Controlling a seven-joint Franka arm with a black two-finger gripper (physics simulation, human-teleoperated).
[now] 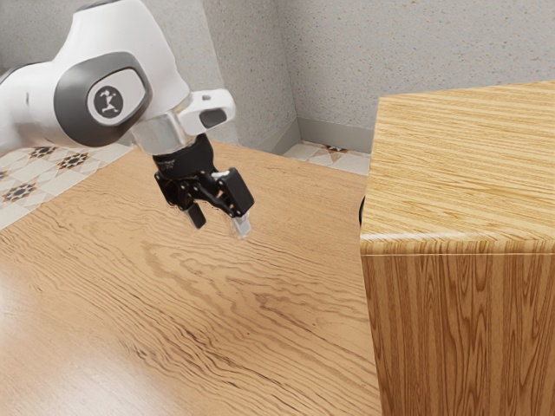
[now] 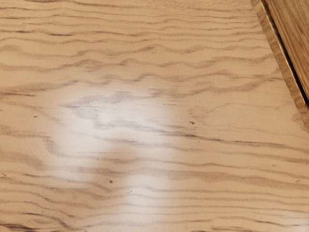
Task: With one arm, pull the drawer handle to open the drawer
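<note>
Approach stage: my gripper [image 1: 219, 224] hangs empty, fingers apart, over the table [image 1: 130, 303], well apart from the drawer cabinet [image 1: 460, 217] at the exterior view's right; next move must reach its facing side, where a dark sliver [image 1: 362, 211] may be the handle.

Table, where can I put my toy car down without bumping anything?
Nearly all the table is bare wood. The biggest free patch runs from the near edge to the wooden cabinet on the exterior view's right. Under the raised, open tool there is room too. The only tight spot is right beside the cabinet's wall.
</note>
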